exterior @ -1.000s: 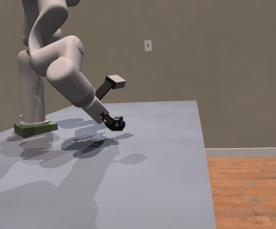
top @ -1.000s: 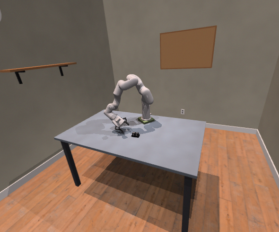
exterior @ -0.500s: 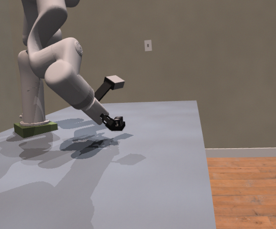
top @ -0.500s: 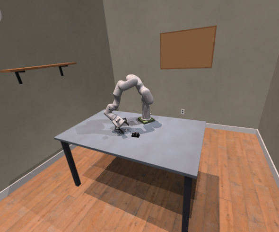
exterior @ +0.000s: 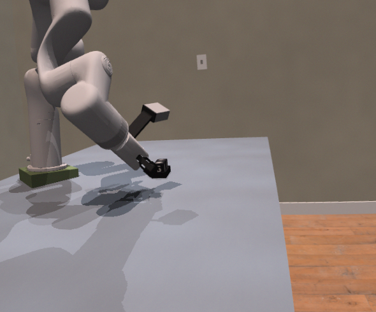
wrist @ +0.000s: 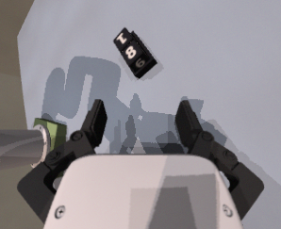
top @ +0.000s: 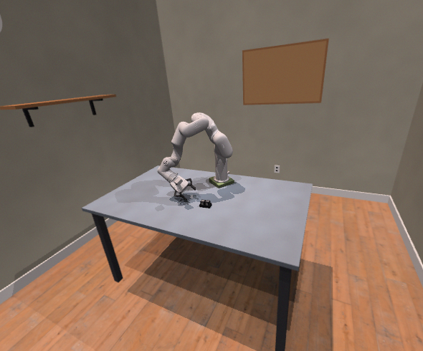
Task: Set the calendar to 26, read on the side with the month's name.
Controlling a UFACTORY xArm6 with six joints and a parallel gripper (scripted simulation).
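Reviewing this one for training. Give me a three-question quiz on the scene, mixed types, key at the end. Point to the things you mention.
1. True or false: the gripper (top: 188, 191) (exterior: 155, 169) (wrist: 141, 108) has a cube between its fingers.

2. Multiple choice: what color is the block under the arm's base (top: 211, 182) (exterior: 30, 179) (wrist: 58, 133)?
A) red
B) green
C) white

3. Fill in the blank: in the wrist view, the calendar (wrist: 130, 52) shows a "1", a "6" and, between them, the digit ___.

Key: 1. False; 2. B; 3. 8
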